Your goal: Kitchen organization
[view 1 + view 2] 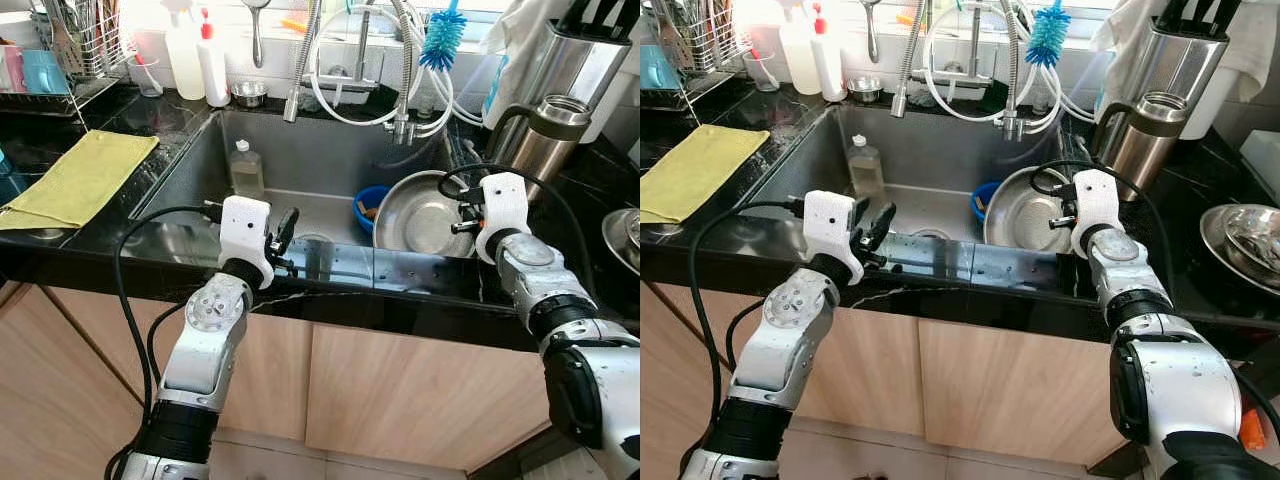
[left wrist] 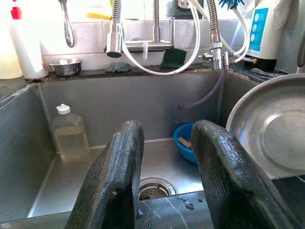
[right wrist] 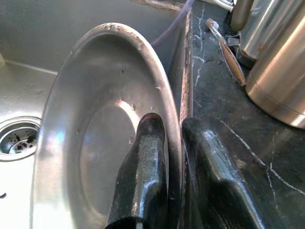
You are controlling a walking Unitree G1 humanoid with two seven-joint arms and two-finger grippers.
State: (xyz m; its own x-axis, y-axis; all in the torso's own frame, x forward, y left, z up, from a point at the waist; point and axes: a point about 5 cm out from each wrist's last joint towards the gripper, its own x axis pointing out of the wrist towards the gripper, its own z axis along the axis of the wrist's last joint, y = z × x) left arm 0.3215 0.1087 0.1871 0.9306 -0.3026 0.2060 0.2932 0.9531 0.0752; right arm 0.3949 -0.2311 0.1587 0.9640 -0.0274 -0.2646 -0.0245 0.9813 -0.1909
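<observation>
The right hand (image 3: 167,167) pinches the rim of the steel bowl (image 3: 95,143) leaning in the sink (image 1: 320,150), the left hand (image 2: 164,176) hovers wide, and a blue bowl (image 1: 368,205) and bottle (image 1: 245,170) remain inside.

Two silver arms here, ringed with black joint bands, each capped by a white wrist housing. The left gripper (image 1: 284,236) and right gripper (image 3: 174,167) carry long, glossy black fingers, scuffed and rounded. Black cables loop off both wrists; a round perforated disc sits below the left housing.
</observation>
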